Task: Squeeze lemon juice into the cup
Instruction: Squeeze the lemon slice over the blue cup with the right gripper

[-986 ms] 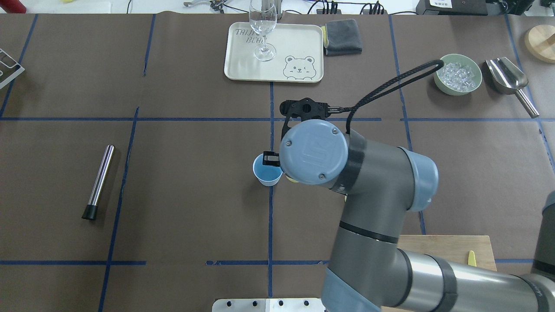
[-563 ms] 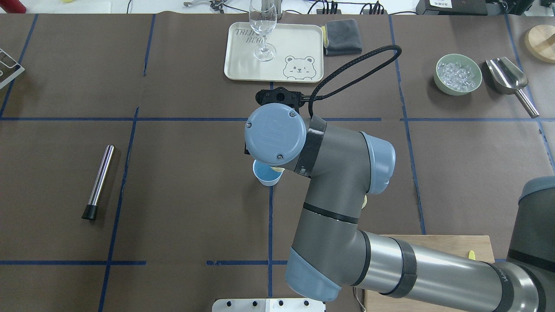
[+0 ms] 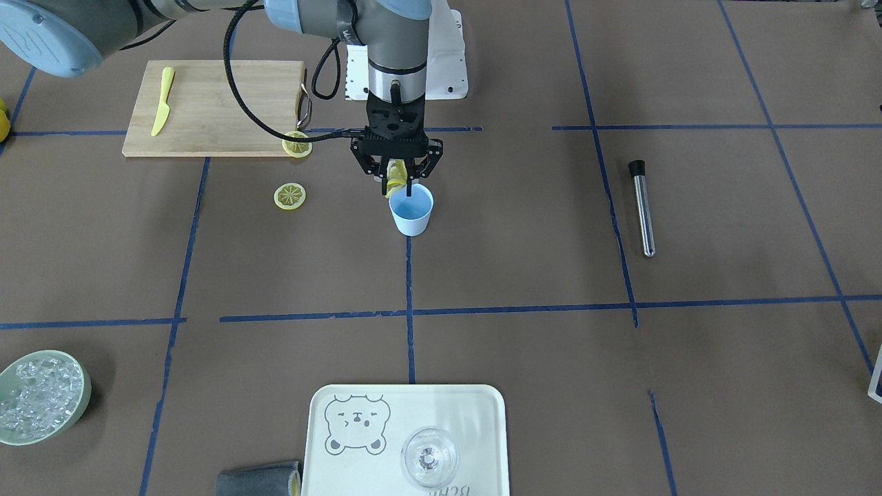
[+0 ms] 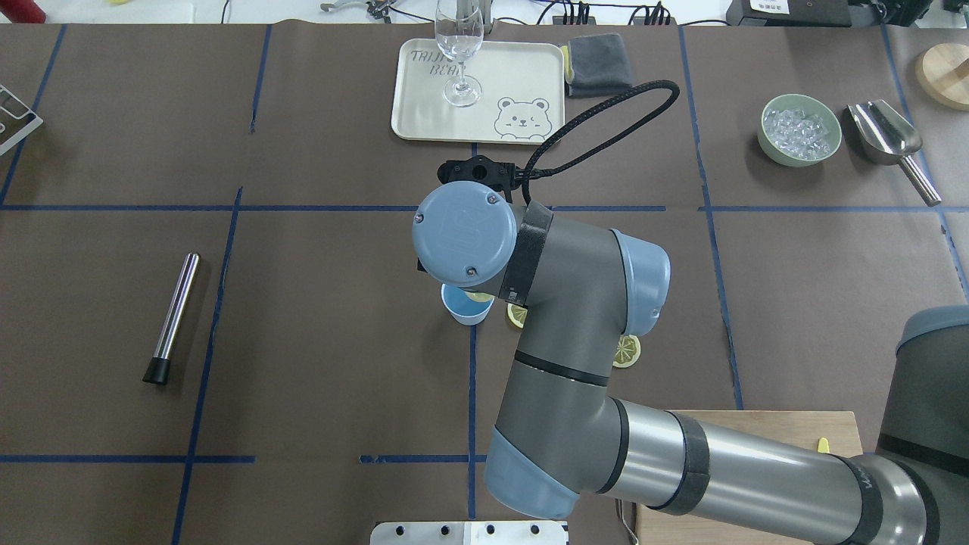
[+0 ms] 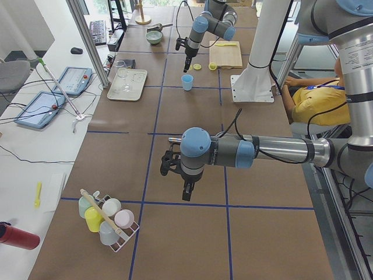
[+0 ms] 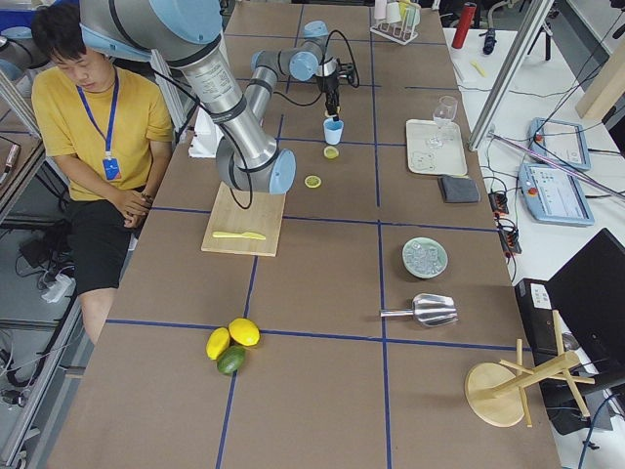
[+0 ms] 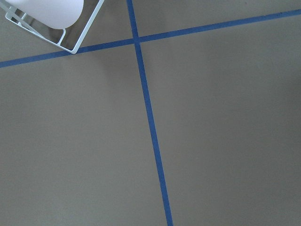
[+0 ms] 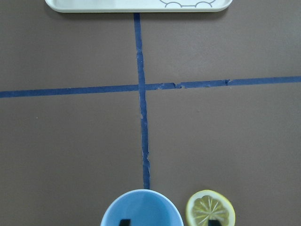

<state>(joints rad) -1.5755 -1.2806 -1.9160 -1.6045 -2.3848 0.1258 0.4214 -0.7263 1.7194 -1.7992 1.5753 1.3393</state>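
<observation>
Reaching in from the upper left of the front-facing view, the right arm (image 3: pixel 396 48) is seen with its wrist pointed straight down at upper centre. Preparation is judged done: a cutting board (image 3: pixel 213 103) lies at upper left, and two loose lemon slices (image 3: pixel 289 196) are seen on the table (image 3: pixel 524 262) near its lower right corner, left of the cup in that view. The right gripper (image 3: pixel 397 189) is opening, letting go of a lemon piece (image 3: pixel 393 186), which is just above the upper-left part of the rim of the cup (image 3: pixel 411 224). Pick-up and carry are thus taken as complete, and the squeeze itself is judged to be over, with the release in hand. No juice can be made out: the cup's inside reads plain blue in the right wrist view, so yield cannot be told. Left to do, by judgement: letting go of the spent piece fully.

The left gripper (image 5: pixel 186 193) is seen only in the left side view, low centre, above bare table. Its fingers are apart.

Orientation:
- **Cup:** stood upright just above centre of the front-facing view, mouth up, long axis vertical, tapering to its base.
- **Lemon piece:** on edge and looking crumpled, long axis roughly top to bottom with a slight lean, lower end pointed at the cup mouth.
</observation>
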